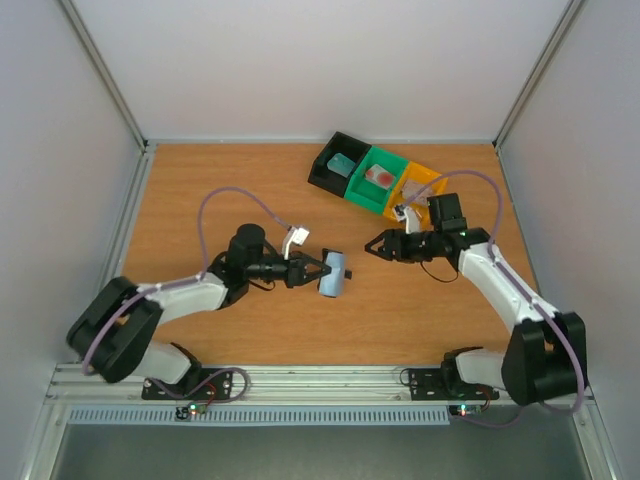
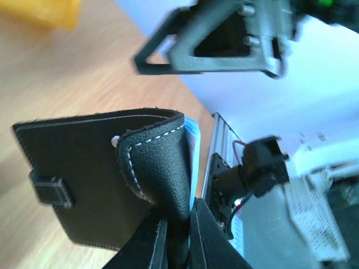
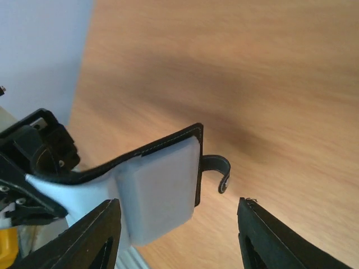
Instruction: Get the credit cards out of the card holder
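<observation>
Left gripper (image 2: 179, 227) sits closest, clamped tight on a black flap of the card holder (image 2: 90, 174), held well above the table (image 1: 200, 180). Right gripper (image 1: 372, 245) faces it close by — jaws apart, gripping nothing. Teal card (image 1: 342, 164) lies in the black tray (image 1: 322, 172), red card (image 1: 380, 176) in the green tray (image 1: 400, 160) — well apart.

The flat, grained black leather card holder (image 2: 84, 162) has white stitching and pale blue-grey inner pockets. The teal plastic card (image 1: 342, 165) sits in the black plastic tray (image 1: 324, 170). The red-pink plastic card (image 1: 380, 176) sits in the green plastic tray (image 1: 398, 160). The orange plastic tray (image 1: 428, 180) adjoins it. The wooden table (image 1: 200, 200) is orange-brown and grained.
</observation>
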